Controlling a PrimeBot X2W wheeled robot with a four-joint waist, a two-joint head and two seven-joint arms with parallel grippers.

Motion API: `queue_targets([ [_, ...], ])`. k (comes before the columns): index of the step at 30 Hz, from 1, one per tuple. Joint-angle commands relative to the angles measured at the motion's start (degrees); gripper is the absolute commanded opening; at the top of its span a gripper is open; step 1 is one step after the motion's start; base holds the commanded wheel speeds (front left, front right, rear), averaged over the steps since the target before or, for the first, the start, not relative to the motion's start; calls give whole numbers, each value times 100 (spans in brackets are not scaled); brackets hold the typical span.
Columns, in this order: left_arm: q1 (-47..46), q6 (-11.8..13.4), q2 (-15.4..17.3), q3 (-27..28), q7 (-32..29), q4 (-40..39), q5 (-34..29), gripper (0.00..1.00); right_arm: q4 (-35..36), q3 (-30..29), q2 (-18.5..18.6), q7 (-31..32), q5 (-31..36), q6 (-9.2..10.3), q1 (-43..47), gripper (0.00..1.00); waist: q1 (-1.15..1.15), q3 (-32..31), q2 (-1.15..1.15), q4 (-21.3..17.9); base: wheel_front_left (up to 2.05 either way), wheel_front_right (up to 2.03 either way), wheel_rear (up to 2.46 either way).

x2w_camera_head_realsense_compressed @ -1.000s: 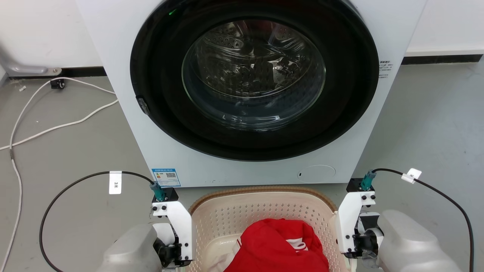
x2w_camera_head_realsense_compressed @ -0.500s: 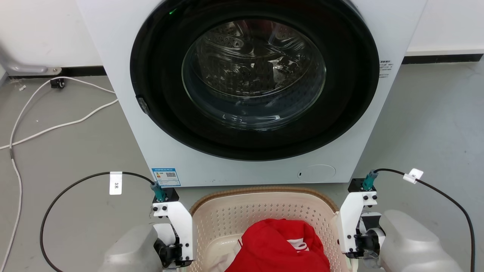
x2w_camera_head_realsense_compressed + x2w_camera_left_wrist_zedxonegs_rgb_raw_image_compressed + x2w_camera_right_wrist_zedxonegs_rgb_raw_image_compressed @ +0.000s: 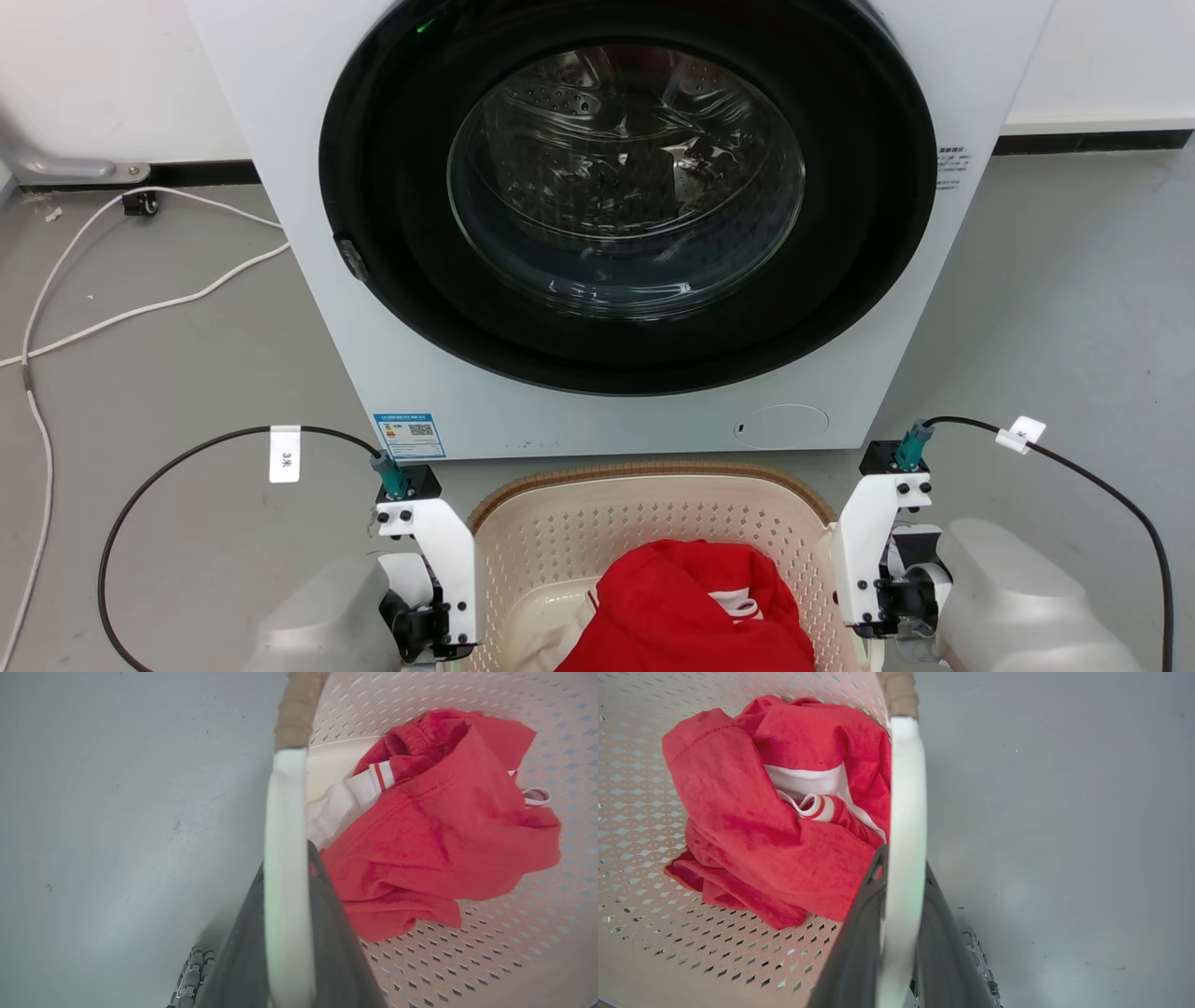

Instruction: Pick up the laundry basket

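The washer [image 3: 560,420] fills the far middle of the head view, its round dark door [image 3: 625,187] shut and a green light [image 3: 426,29] glowing at the door's top left. It stands on a grey floor [image 3: 168,373].

The basket [image 3: 653,469] sits near, just in front of the washer, between the two arms. Whether it is off the floor cannot be told. A red garment [image 3: 672,607] with white trim lies bunched inside.

The left end effector [image 3: 287,858] pinches the left handle [image 3: 285,812], one dark finger on each side. The right end effector [image 3: 903,858] pinches the right handle [image 3: 906,788] the same way.

A white cable [image 3: 140,308] trails over the floor at far left.

A blue sticker [image 3: 410,434] with a QR code sits low on the washer's left front, its print too small to read. Small print [image 3: 952,168] on the washer's right edge is also unreadable. A white tag [image 3: 285,453] on the left arm's black cable [image 3: 187,448] reads "3米".

Against half a second ago, the washer and white cable sit slightly higher in the head view, while basket and arms keep their place. The camera has moved a little.
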State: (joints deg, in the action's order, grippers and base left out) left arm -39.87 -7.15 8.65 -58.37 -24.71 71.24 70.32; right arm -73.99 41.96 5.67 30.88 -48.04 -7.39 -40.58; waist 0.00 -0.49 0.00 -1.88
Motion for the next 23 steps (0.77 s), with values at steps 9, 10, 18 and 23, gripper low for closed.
queue_targets([
  [9,12,-61,-43,-53,14,-29,66,0,23,-34,-56,21,-54,-20,11,0,0,18,0,-3,0,0,0],
  [10,10,-61,-46,-58,16,-30,72,0,23,-37,-56,23,-55,-20,13,0,0,19,0,-2,0,0,0],
  [18,45,-61,-68,-100,1,-11,100,0,24,-55,-62,42,-54,-20,39,0,0,20,0,-6,0,0,0],
  [23,44,-61,-77,-117,24,-7,131,0,25,-64,-69,32,-45,-20,50,0,0,21,0,-12,0,0,0],
])
